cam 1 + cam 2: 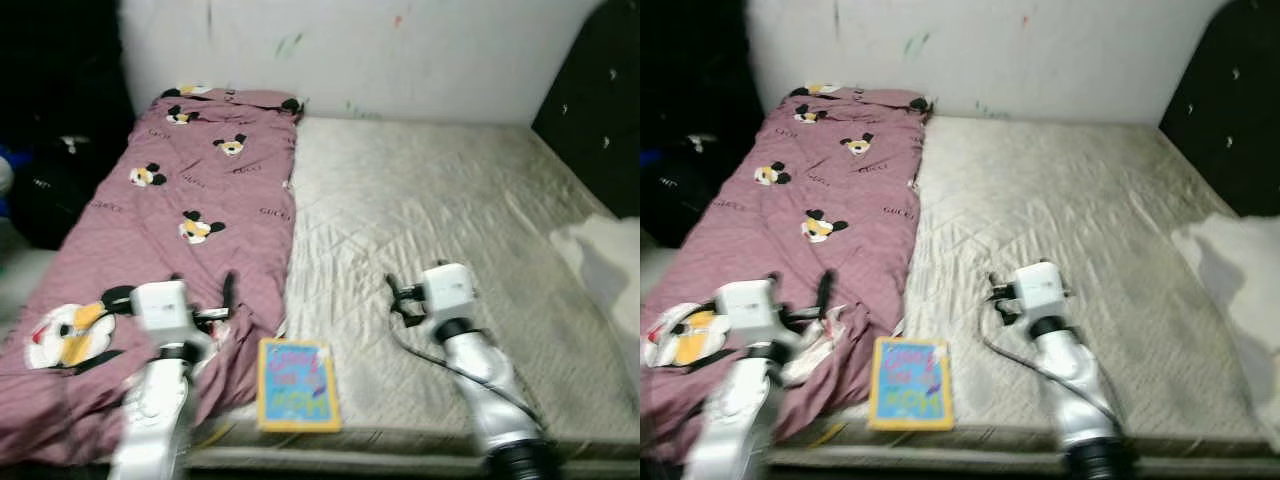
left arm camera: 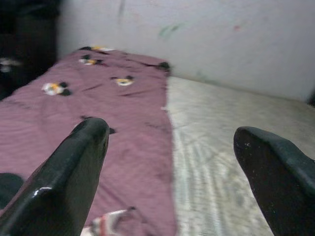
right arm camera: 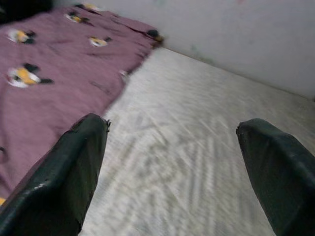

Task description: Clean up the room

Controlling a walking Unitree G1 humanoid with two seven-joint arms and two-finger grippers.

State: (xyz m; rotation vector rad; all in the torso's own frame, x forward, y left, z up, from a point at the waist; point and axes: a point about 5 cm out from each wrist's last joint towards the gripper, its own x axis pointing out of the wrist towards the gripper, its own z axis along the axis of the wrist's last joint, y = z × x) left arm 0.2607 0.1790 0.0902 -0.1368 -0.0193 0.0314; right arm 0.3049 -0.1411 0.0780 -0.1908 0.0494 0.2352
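A home bedroom: a wide bed with a bare grey quilted mattress (image 1: pixel 440 220), a mauve cartoon-mouse printed blanket (image 1: pixel 170 230) spread along one side, and a paint-flecked white wall (image 1: pixel 400 50) behind it.

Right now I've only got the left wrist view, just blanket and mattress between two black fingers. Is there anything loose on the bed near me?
Observer: Yes, a colourful book lies at the bed's near edge, beside the maroon blanket.
Operator: Where is my left gripper compared to it?
Observer: The left gripper hovers open over the blanket's near corner, left of the book.
Operator: And the right one?
Observer: The right gripper is open over the bare mattress, right of the book.
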